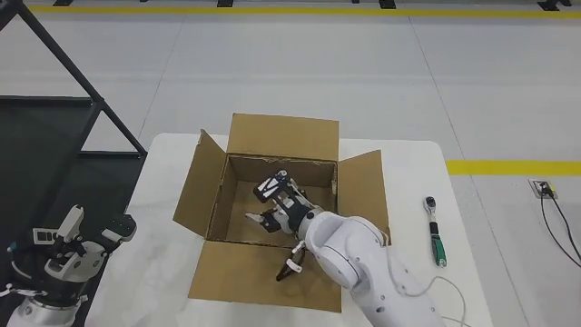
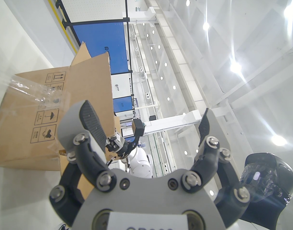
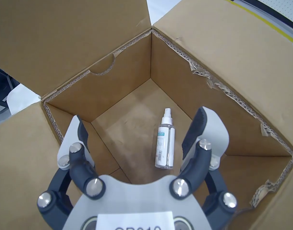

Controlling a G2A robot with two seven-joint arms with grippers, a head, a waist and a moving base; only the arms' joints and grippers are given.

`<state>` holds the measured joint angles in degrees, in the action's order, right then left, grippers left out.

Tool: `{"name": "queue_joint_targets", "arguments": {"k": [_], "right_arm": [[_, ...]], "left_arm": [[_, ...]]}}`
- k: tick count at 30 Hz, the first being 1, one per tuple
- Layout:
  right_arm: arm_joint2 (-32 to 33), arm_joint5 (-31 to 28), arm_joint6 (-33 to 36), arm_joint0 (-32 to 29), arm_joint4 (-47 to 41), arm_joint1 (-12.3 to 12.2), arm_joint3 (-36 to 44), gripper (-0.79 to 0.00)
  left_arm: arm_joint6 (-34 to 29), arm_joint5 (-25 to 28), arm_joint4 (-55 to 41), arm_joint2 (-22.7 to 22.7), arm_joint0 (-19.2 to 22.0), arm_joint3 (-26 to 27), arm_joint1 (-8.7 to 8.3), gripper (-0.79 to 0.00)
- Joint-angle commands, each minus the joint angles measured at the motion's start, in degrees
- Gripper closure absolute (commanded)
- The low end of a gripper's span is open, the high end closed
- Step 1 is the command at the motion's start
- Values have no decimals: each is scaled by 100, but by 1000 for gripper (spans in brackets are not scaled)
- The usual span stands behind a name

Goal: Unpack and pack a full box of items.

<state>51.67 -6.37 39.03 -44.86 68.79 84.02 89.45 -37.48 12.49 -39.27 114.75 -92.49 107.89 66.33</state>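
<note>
An open cardboard box (image 1: 272,277) stands in the middle of the white table (image 1: 408,173), all of its flaps folded outward. On the box floor lies a small white spray bottle (image 3: 165,140) on its side. My right gripper (image 1: 263,203) hangs inside the box mouth; in the right wrist view it (image 3: 139,120) is open just above the bottle, touching nothing. My left gripper (image 1: 95,225) is at the table's left edge, raised beside the box. It (image 2: 146,111) is open, holds nothing and points up past the box's outer wall (image 2: 41,120).
A green-handled hand tool (image 1: 436,232) lies on the table to the right of the box. A black metal rack (image 1: 54,145) stands off the table's left side. Loose clear tape (image 2: 36,92) sticks out from the box's outer wall.
</note>
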Motion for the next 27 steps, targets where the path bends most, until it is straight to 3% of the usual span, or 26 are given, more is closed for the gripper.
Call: {"name": "queue_joint_targets", "arguments": {"k": [1,14,19,27], "right_arm": [[-4,3,2,7,-3,1,-9,-785],[123,-177,-236,-26,-286,11,39,-785],[662,85,-650,-589,56,-107,1129,-785],[2109,297,-1058,-2072,489,-350,3166,-785]], "left_arm": [[0,0,0,0,0,0,0,-785],[0,0,0,0,0,0,0,-785],[0,0,0,0,0,0,0,-785],[0,0,0,0,0,0,0,-785]]}}
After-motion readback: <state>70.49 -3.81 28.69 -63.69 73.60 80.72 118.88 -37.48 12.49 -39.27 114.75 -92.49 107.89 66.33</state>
